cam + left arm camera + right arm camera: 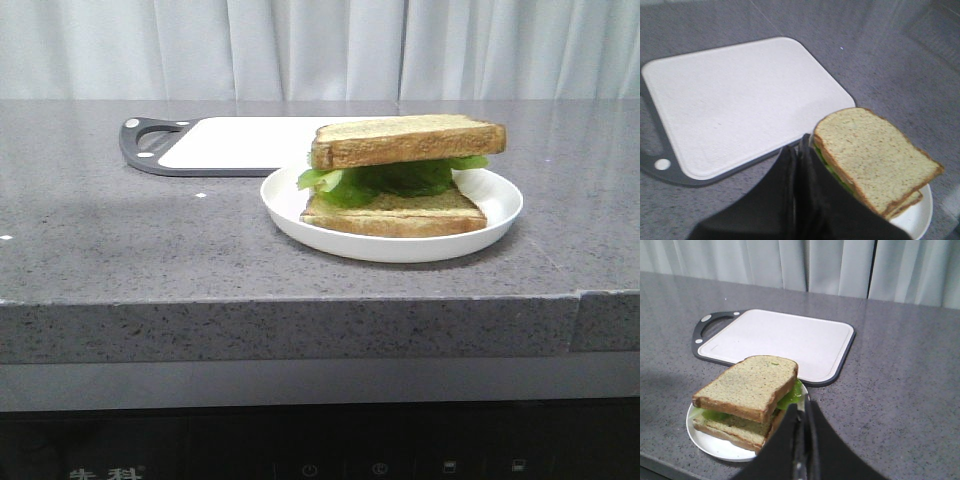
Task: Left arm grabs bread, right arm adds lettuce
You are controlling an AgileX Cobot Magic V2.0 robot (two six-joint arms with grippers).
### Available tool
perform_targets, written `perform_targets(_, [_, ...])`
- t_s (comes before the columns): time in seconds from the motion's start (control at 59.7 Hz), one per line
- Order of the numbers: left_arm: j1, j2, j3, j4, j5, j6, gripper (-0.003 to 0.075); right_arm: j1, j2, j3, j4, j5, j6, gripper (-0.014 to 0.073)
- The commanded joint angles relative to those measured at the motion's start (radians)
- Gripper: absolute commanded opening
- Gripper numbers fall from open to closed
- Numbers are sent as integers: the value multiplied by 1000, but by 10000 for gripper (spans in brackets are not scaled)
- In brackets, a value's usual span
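Observation:
The bread [405, 140] is the thick tan slice with a brown crust, lying on top of the stack on the white plate [500, 205]. The lettuce [390, 180] is sandwiched under it, above a thinner slice [400, 215]. Neither arm shows in the front view. My left gripper [799, 145] is shut and empty, its tips beside the bread's edge [870, 155]. My right gripper [802, 409] is shut and empty, beside the plate [715, 447] and next to the lettuce [792, 395] sticking out under the bread [747, 385].
A white cutting board [250, 143] with a dark grey rim and handle lies behind and to the left of the plate on the grey stone counter. It also shows in the left wrist view [735, 100] and the right wrist view [785, 340]. Curtains hang behind.

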Motion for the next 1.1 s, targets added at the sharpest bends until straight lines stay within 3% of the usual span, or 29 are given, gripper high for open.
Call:
perform_targets(0.0, [-22, -155, 116, 7, -241, -17, -21, -4, -80, 36, 11, -125, 1, -60])
perform_targets(0.134, [-27, -358, 353, 9, -441, -17, -21, -4, -199, 120, 11, -143, 1, -60])
perform_targets(0.368, [-25, -671, 609, 44, -466, -15, -21, -4, -299, 185, 15, -121, 1, -60])
perform_targets(0.536, [-25, -768, 641, 38, -457, -15, -21, -4, -298, 185, 15, -100, 1, -60])
perform_targets(1.004, [-25, -775, 648, 38, -462, -15, -21, -4, -298, 185, 15, -98, 1, -60])
perform_targets(1.088, [-25, -775, 650, 140, -456, -38, -21, -4, -298, 185, 15, -98, 1, -60])
